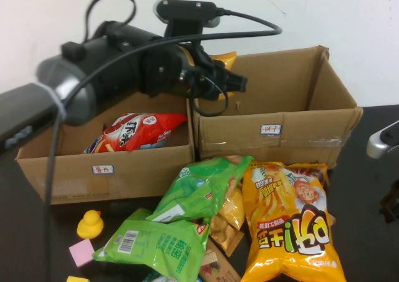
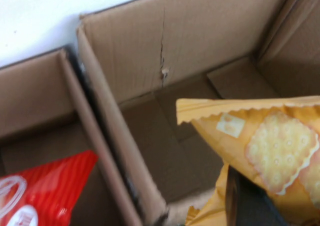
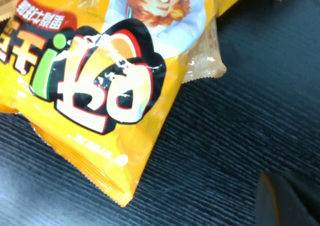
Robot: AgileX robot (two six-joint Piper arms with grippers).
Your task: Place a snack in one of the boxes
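Starting at the left edge of the table, the left box [image 1: 106,163] already has a red snack bag [image 1: 140,132] lying in it, and I have nothing more to do there. My left gripper [image 1: 227,76] is up over the two boxes, out past the wall they share and above the right box [image 1: 280,126], and my fingers are clamped on a yellow cracker bag [image 2: 265,156]. In my left wrist view that bag hangs over the bare cardboard floor of the right box, clear of the bottom, so I judge the carry is nearly done and what is left is lowering a little and letting go. In the high view my own arm covers most of the bag; only a yellow corner [image 1: 224,58] shows behind the gripper, and I cannot make out my fingertips there. Toward the front edge lie the snacks I have not handled: two green bags [image 1: 181,223], then a big orange bag [image 1: 290,223], with a yellow duck [image 1: 89,224] near the front-left corner. My right gripper [image 3: 287,201] sits low at the right edge of the table beside the orange bag, fingers together and empty, mostly cut off from view.
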